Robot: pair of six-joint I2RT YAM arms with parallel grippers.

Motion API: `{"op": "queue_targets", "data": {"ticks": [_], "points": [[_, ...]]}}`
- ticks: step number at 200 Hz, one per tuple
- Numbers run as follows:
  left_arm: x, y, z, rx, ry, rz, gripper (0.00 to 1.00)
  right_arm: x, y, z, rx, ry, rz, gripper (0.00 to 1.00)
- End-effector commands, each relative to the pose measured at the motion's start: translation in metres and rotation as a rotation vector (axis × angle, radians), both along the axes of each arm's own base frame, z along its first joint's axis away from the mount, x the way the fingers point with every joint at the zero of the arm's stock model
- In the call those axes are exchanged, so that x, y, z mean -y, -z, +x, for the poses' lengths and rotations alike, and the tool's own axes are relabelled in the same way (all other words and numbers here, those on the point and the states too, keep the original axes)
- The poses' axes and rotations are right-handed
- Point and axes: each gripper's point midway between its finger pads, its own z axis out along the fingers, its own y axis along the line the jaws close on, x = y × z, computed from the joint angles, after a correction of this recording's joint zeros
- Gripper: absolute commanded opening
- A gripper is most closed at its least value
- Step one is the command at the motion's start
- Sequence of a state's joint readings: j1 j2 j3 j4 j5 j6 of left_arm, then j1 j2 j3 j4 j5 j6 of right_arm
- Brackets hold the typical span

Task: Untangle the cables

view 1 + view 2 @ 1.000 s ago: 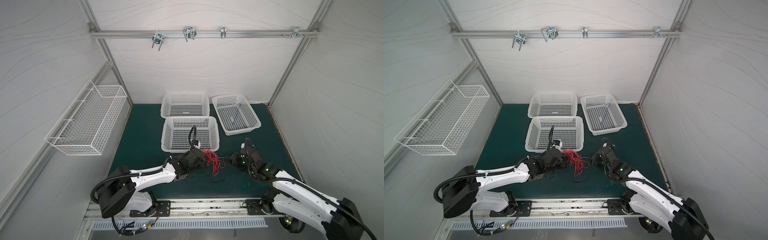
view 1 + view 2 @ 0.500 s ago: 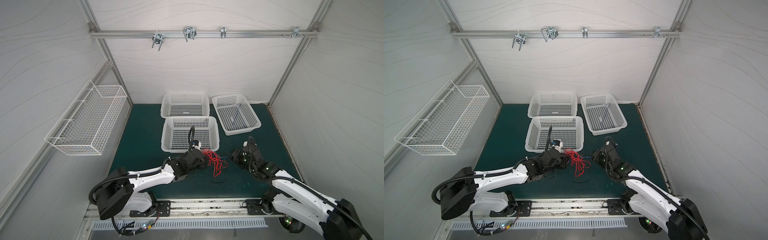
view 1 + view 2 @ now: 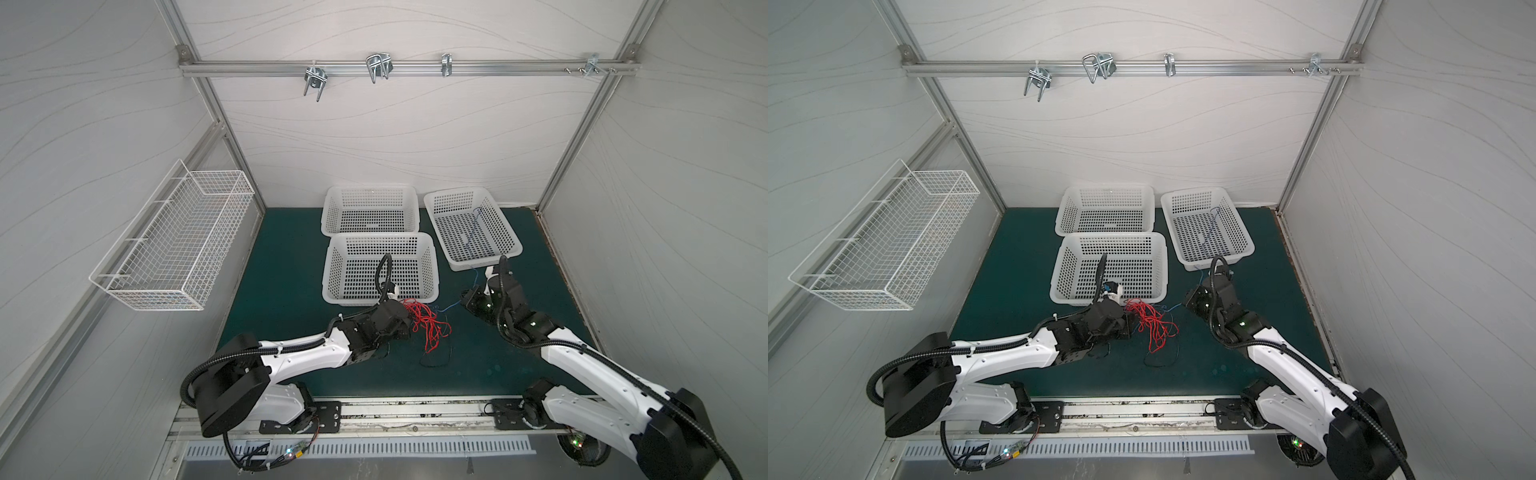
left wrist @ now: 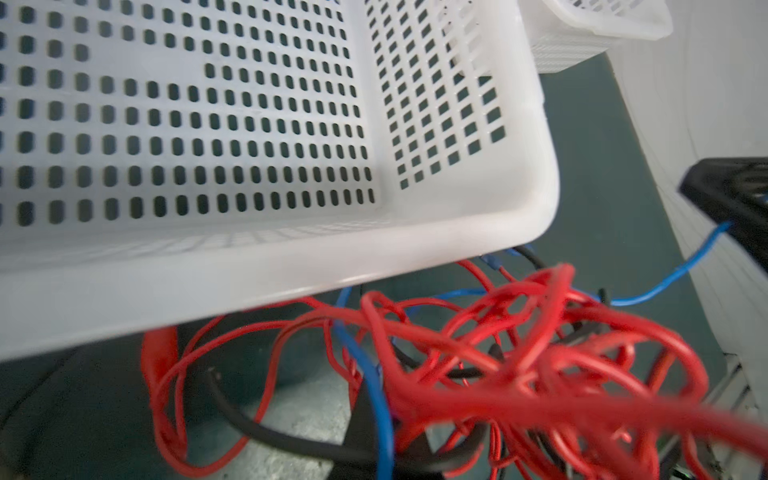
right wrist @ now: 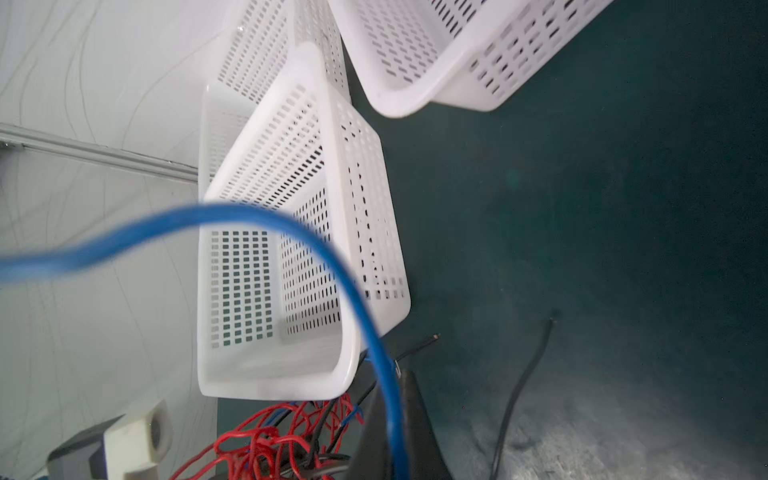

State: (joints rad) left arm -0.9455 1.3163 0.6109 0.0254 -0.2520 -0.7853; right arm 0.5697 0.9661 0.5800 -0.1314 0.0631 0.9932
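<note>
The cables [image 3: 428, 328] [image 3: 1153, 322] are a tangle of red, blue and black wires on the green mat, just in front of the near white basket [image 3: 332, 297]. My left gripper [image 3: 406, 323] [image 4: 386, 436] is shut on the tangle's left side, with red and blue strands [image 4: 478, 374] bunched at its black fingers [image 4: 361, 415]. A blue cable [image 3: 451, 306] [image 5: 257, 218] leads from the tangle to my right gripper [image 3: 466, 301] [image 5: 392, 386], which is shut on it. One black cable [image 3: 434, 365] loops loose on the mat.
Three white perforated baskets stand behind the tangle: the near one, a rear one [image 3: 370, 192] and a right one [image 3: 517, 249] holding a blue wire [image 3: 473, 235]. A wire basket [image 3: 174, 241] hangs on the left wall. The right wall is close.
My right gripper has shut on the blue cable and shifted slightly toward the right basket. The left gripper still holds the tangle in about the same place.
</note>
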Motion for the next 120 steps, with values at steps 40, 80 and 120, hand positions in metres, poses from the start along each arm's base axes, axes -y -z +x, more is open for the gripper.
{"op": "queue_targets", "data": {"ticks": [40,80,120], "points": [[-0.062,0.019,0.007,0.012,-0.228,0.22,0.0,0.065,-0.044,0.007,0.06,0.103,-0.125,0.0],[-0.098,0.041,0.002,-0.067,-0.349,0.287,0.0,0.099,-0.067,0.007,0.097,0.17,-0.154,0.0],[-0.121,0.057,-0.005,-0.113,-0.415,0.325,0.0,0.121,-0.087,0.007,0.127,0.211,-0.164,0.0]]}}
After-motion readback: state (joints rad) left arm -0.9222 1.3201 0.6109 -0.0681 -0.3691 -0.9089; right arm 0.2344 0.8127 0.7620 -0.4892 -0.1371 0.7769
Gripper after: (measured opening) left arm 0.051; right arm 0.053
